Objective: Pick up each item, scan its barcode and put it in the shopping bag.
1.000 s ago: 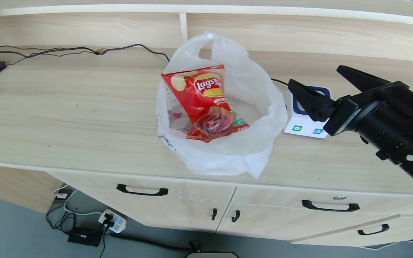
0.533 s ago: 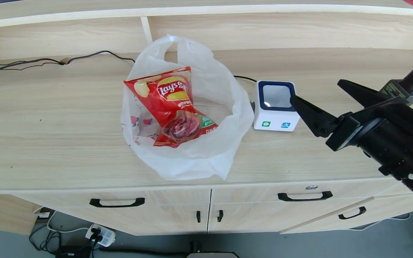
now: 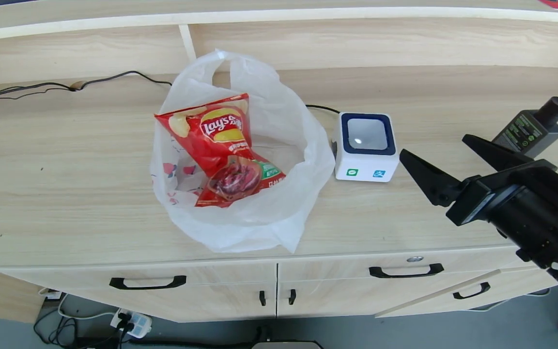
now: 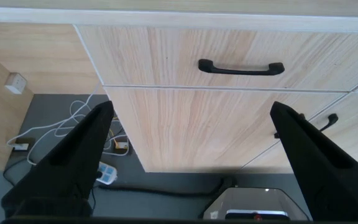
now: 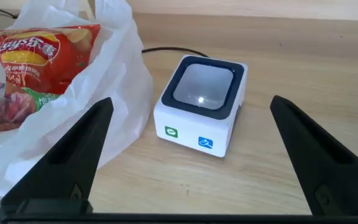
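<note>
Two checks before any motion. Confirm right gripper [image 3: 434, 145] just right of scanner [image 3: 366, 148], jaws spread wide and gripping nothing. Confirm left gripper [image 4: 191, 109] low in front of drawer fronts [image 4: 185, 62], beneath scanner level, jaws likewise spread and empty. Note chip packet [image 3: 221, 145] already inside shopping bag [image 3: 240, 228], immediately left of scanner, with bag wall close against scanner housing. Treat dark grey item [image 3: 526, 128], lying on desk [image 3: 66, 160] well right of scanner and partly hidden behind right gripper, as probable next pick; type not determinable from here. Swing right gripper away from scanner toward that item with jaws kept wide until both sides of body are flanked. Close across main body rather than round dark end, where slipping appears more likely. Lift clear of desk before travelling back. Locate label face and present it squarely over scanner window, holding steady and level; avoid tilting label away from glass. Keep clear of cable [image 3: 320, 107] behind scanner. Carry leftward from scanner over bag mouth, descend beside chip packet, and release only once below rim. Expect thin bag film to fold or drag if brushed; approach from above, not sideways.
</note>
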`<state>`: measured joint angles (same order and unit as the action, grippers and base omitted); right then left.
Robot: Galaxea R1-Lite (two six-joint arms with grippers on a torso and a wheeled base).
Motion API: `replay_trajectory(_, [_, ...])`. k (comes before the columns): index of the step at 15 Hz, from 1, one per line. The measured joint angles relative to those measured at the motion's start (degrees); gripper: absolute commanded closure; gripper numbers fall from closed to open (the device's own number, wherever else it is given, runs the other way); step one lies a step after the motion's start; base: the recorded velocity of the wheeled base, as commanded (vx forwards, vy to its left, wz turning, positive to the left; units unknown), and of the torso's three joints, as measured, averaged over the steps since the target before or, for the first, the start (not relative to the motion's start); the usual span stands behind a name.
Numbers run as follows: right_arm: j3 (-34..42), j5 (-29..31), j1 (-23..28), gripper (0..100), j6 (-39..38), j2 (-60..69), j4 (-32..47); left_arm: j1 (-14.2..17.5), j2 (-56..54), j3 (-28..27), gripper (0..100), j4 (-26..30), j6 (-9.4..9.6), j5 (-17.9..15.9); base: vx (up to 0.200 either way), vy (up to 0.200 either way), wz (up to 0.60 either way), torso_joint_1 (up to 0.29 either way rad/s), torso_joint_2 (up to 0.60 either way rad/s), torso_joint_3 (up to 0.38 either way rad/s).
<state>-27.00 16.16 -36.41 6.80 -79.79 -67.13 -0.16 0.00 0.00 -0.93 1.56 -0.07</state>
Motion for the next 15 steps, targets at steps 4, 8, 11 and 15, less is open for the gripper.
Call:
replay_trajectory(4, [1.71, 0.01, 0.52, 0, -0.10, 0.68, -0.06, 0.00, 0.00, 0.00, 0, 0.00, 0.00, -0.02, 0.000, -0.200, 0.00, -0.001, 0.00, 0.006])
replay_trajectory(8, [3.30, 0.01, 2.40, 0, -0.24, 1.60, -0.04, -0.02, 0.00, 0.00, 0, 0.00, 0.00, 0.00, 0.000, -0.200, 0.00, 0.002, 0.00, 0.002])
replay_trajectory(11, [4.02, -0.02, 4.50, 0, -0.38, 1.90, -0.11, 0.00, 0.00, 0.00, 0, -0.02, 0.00, -0.02, 0.000, -0.133, 0.00, -0.002, 0.00, 0.003])
replay_trajectory(15, [4.10, 0.01, 9.44, 0, -0.90, 0.99, -0.68, -0.09, 0.00, 0.00, 0, 0.02, 0.00, 0.00, 0.000, 0.000, 0.00, 0.000, 0.00, 0.000])
